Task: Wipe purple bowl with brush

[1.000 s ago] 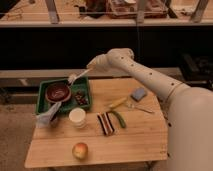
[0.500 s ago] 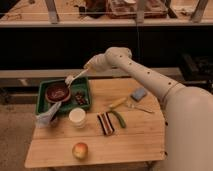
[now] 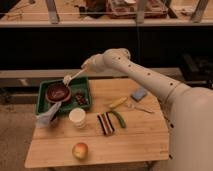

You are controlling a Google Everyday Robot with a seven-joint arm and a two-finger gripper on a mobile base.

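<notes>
— over at the table's left end, in the green tray (image 3: pixel 44 85), you've got the purple bowl (image 3: pixel 57 93): upright, in the tray's left half, dark inside. where's the brush rel. to it?

— brush (image 3: pixel 75 75) is up in the air above the tray's back edge, just behind & right of the bowl. its white head points down-left toward the bowl's far rim, near it; can't tell if it touches. cream handle slants up-right into your gripper (image 3: pixel 85 68), which is clamped on the handle's top end.

— ok. what else is in the tray w/ the bowl?

— small dark bits (image 3: pixel 80 98) in the right half, beside the bowl. crumpled white thing (image 3: pixel 48 115) lies over the tray's front-left corner.

— & the rest of the wooden table (image 3: pixel 145 145)?

— white cup (image 3: pixel 77 117) just in front of the tray, apple (image 3: pixel 80 150) nearer the front edge. striped thing (image 3: pixel 105 123) is right of the cup, w/ the curved green vegetable (image 3: pixel 119 119) just beside it. yellow corn-like food item lies behind those, blue sponge (image 3: pixel 138 93) further back-right. your arm reaches in from the right, over the table's back half.
</notes>
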